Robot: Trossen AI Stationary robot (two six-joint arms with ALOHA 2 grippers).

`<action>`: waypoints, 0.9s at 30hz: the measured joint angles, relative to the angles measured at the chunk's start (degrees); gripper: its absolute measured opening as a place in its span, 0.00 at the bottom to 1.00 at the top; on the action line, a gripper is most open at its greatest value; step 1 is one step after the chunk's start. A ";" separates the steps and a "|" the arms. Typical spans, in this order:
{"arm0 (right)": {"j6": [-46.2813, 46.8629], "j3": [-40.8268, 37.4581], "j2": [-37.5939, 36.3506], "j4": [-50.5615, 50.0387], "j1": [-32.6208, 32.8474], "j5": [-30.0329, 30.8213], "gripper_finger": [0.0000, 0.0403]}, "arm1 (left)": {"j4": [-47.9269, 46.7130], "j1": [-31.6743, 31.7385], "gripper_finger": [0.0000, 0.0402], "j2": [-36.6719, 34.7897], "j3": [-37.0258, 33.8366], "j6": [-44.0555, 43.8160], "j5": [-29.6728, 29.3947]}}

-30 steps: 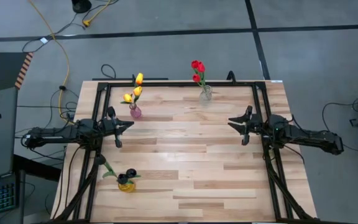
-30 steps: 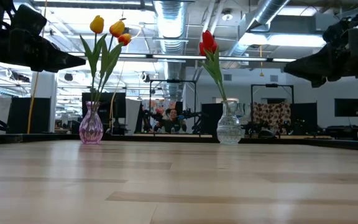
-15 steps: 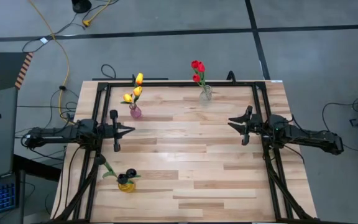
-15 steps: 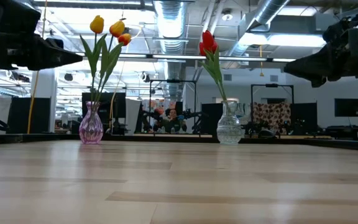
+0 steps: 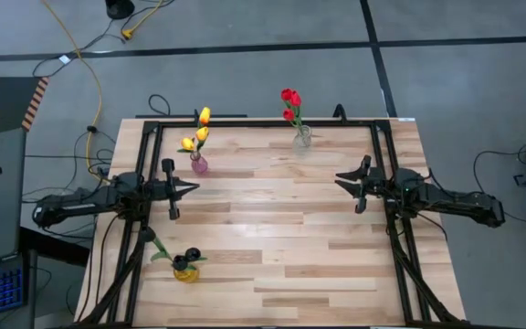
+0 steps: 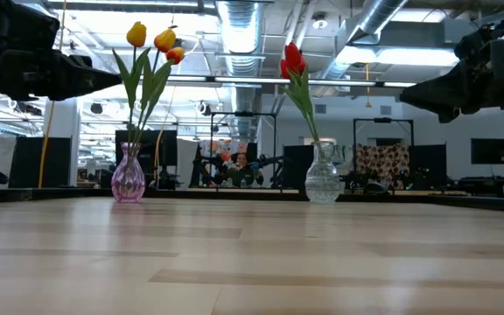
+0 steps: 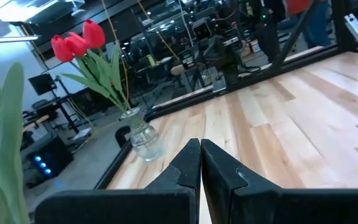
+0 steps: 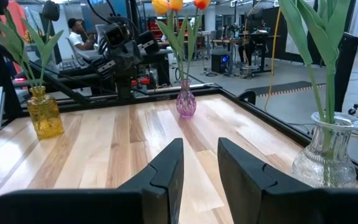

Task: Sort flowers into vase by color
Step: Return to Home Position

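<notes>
Over the wooden table [image 5: 281, 238] at roughly 9 o'clock, seen from above: the left gripper [image 5: 188, 189], raised clear of the surface, pointing toward 3 o'clock, fingers [image 7: 188, 165] pressed flat together with nothing between them. Opposite, between 2 and 3 o'clock: the right gripper [image 5: 340, 177], also aloft, aimed toward 9 o'clock, fingers [image 8: 166, 163] parallel with a narrow gap, holding nothing. Well apart from each other.

At 10 o'clock, near the left gripper but not touching it: the purple vase [image 5: 199, 165], upright, with three yellow-orange tulips [image 5: 199, 131] standing in it. Between 12 and 1 o'clock, by the far edge: the clear vase [image 5: 301, 137], upright, carrying the red tulips [image 5: 289, 100], heads bunched close. At 8 o'clock, near the left edge: the yellow vase [image 5: 185, 272] with the near-black tulips [image 5: 186, 260]. Seemingly three dark heads showing, though hard to count from overhead, and one green stem [image 5: 160, 247] leaning out toward 11 o'clock.
</notes>
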 joint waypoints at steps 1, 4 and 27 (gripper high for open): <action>-0.02 0.00 0.01 0.00 0.00 0.00 0.31 | 0.06 0.30 0.00 0.14 0.00 0.06 0.00; -0.01 0.00 0.00 0.00 0.00 -0.01 0.31 | 0.05 0.82 0.00 0.23 0.00 0.00 0.00; -0.02 -0.01 0.01 -0.01 0.00 -0.02 0.31 | 0.19 0.79 0.00 0.23 -0.02 -7.41 -0.04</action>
